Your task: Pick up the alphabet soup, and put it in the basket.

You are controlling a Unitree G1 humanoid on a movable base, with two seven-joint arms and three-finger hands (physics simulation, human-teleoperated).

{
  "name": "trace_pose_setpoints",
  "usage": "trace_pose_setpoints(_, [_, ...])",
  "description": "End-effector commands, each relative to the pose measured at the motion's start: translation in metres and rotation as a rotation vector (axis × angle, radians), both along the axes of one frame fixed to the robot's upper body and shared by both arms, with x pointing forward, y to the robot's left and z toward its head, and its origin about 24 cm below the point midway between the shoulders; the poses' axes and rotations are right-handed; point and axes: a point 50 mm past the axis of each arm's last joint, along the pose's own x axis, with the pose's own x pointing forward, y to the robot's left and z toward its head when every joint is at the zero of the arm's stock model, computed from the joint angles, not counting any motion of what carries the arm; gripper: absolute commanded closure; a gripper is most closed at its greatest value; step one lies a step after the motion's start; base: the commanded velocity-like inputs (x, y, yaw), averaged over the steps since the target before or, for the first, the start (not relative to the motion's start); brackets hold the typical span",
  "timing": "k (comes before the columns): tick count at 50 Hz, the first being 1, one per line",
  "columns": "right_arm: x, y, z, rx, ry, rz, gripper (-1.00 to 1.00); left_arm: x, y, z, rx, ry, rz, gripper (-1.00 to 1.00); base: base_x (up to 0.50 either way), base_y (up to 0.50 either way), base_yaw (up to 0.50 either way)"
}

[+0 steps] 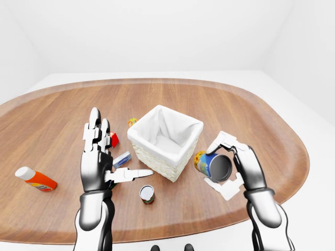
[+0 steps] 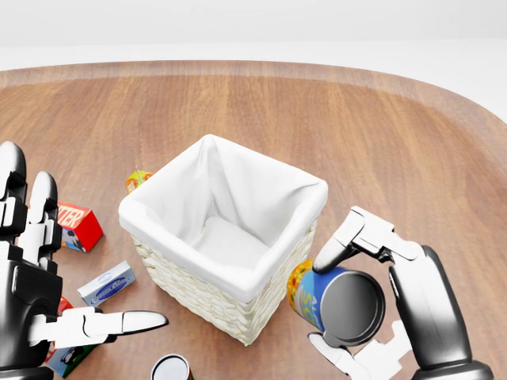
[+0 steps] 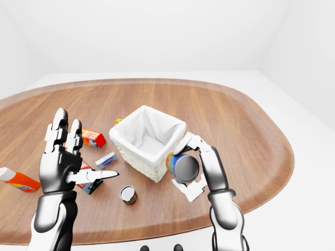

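Note:
The alphabet soup can [image 2: 313, 297], blue with a yellow and orange label, lies tilted on its side in my right hand [image 2: 342, 294], its grey end facing the camera. The fingers [image 2: 360, 233] close over its top and the thumb sits under it. It is held just right of the white-lined wicker basket [image 2: 198, 294] and lower than the rim. The basket stands open near the middle of the wooden table [image 1: 235, 104]. My left hand [image 1: 110, 156] is open and empty, raised left of the basket.
A small can [image 1: 147, 194] stands below the basket in the left-eye view. A red box [image 1: 113, 139], a blue-and-white box [image 1: 122, 159] and a small yellow item [image 1: 132, 122] lie left of the basket. An orange bottle [image 1: 35, 179] lies at far left.

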Motion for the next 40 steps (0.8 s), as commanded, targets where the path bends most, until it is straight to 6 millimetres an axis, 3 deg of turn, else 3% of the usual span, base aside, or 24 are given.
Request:
trace_pose_setpoints(1, [-0.006,0.006,0.031,-0.015,-0.150,0.028,1.00,0.000,0.000,-0.001,0.001,0.004,-0.001,-1.00,0.00,0.00,0.00])
trace_pose_setpoints(15, [-0.006,0.022,0.060,-0.084,-0.298,0.093,1.00,0.002,-0.001,-0.003,0.003,0.015,-0.003,-1.00,0.00,0.00,0.00])
trace_pose_setpoints(31, [0.007,0.031,0.067,-0.103,-0.330,0.120,1.00,0.003,-0.001,-0.004,0.002,0.017,-0.004,-1.00,0.00,0.00,0.00])
trace_pose_setpoints(40, [0.028,0.033,0.062,-0.100,-0.294,0.113,1.00,0.003,-0.001,-0.003,0.002,0.014,-0.004,-1.00,0.00,0.00,0.00])
